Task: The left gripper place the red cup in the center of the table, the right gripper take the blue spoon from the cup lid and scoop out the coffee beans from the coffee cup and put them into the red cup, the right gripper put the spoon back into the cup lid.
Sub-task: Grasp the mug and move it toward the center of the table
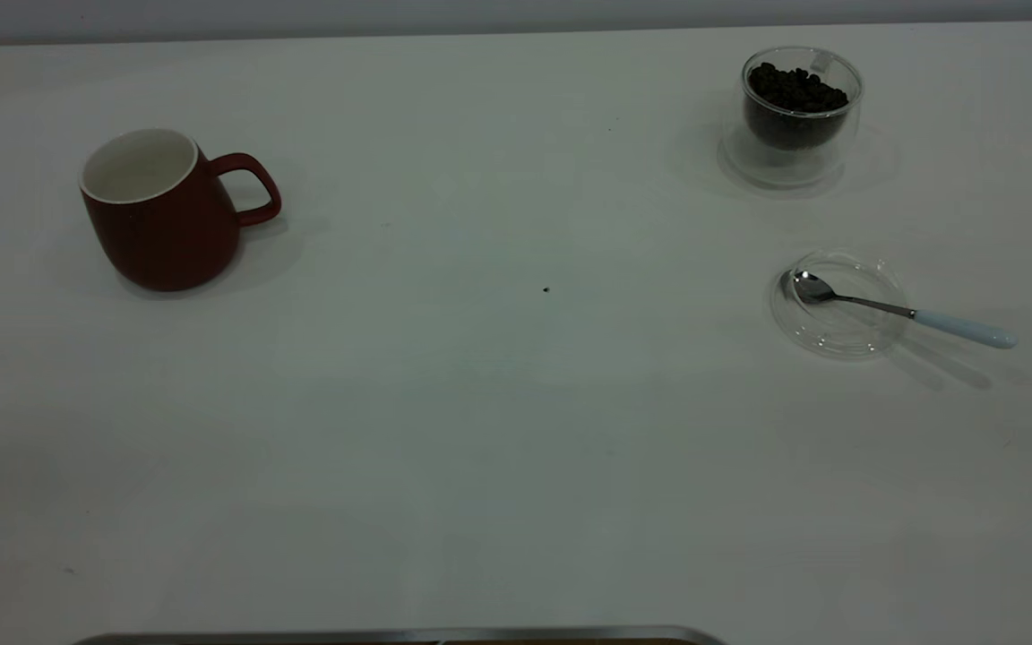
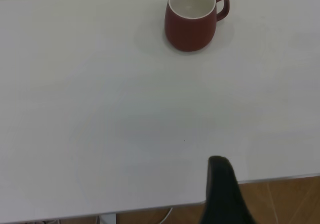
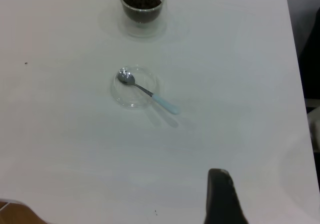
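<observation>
Matt red cup [image 1: 162, 215] with glossy white inside, clear glass coffee cup [image 1: 800, 112] and cup lid [image 1: 838, 306], shiny metal spoon [image 1: 892, 309], smooth white table [image 1: 480, 403]

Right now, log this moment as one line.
stage: not started | red cup: table's left, upright, empty | spoon: bowl on lid | beans: in glass cup | grippers: away from everything

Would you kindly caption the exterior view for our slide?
Red mug at left; glass cup of coffee beans and blue-handled spoon on glass lid at right.
</observation>
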